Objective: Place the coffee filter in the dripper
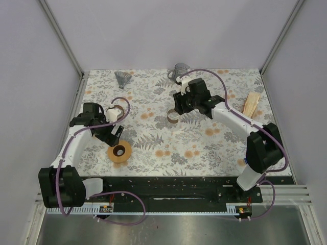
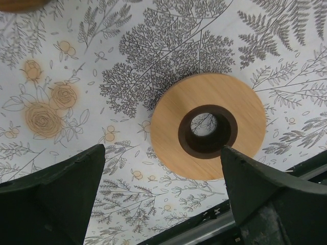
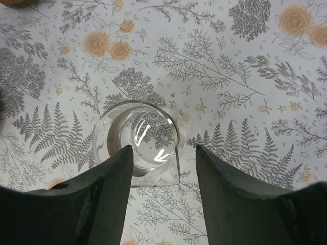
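Right hand [image 3: 163,149] — jaws partly open, gripping nothing — straddles the glass cup [image 3: 138,127].

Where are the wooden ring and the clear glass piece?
wooden ring [image 2: 167,133]: left wrist view, flat face beside the hole.
clear glass piece [image 3: 144,136]: right wrist view, its round middle.

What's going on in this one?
Both arms are low over the floral table. The right gripper hangs with its jaws apart over a clear glass piece, probably a cup, which stands on the table. The left gripper is wide open above a wooden ring and holds nothing. A tan stack, possibly the filters, lies untouched near the table's right edge, so no filter is in place yet.
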Controlling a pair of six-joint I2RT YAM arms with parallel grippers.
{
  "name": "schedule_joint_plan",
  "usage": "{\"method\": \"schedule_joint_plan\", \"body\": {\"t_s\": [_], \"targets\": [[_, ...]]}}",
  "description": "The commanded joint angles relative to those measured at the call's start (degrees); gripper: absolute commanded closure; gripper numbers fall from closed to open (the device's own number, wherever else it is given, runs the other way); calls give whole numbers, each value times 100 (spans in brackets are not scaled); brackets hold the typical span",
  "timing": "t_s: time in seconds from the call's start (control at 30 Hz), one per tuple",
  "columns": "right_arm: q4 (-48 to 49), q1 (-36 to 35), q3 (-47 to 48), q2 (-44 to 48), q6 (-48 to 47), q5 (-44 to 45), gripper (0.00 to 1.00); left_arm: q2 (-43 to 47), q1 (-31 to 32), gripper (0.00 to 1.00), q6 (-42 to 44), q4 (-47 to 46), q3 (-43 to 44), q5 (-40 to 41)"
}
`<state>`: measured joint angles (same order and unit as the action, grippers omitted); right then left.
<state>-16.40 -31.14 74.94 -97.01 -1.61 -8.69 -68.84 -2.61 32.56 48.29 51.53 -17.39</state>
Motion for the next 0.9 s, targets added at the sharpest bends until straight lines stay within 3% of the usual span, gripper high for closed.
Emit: {"method": "schedule_joint_plan", "body": {"t_s": [0.0, 0.13, 0.17, 0.23, 0.27, 0.5, 0.6, 0.87], "targets": [[50, -68, 162, 542, 73, -160, 38, -130, -11, 1, 137, -452, -300, 253], [-21, -68, 127, 657, 81, -46, 29, -261, 15, 1, 76, -750, -582, 332], [-47, -68, 109, 692, 82, -10, 22, -296, 41, 1, 75, -856, -704, 385], [-73, -68, 109, 727, 90, 25, 20, -384, 111, 1, 32, -1084, -872, 551], [-74, -68, 100, 762, 108, 25, 12, -437, 164, 1, 32, -1181, -933, 665], [-82, -68, 100, 903, 108, 139, 9, -885, 481, 8, 14, -1401, -1153, 622], [-117, -68, 91, 938, 99, 166, 9, -1114, 560, 25, -39, -1454, -1154, 605], [-144, -68, 65, 1088, 46, 402, 5, -1255, 595, 97, -144, -1147, -803, 263]]}}
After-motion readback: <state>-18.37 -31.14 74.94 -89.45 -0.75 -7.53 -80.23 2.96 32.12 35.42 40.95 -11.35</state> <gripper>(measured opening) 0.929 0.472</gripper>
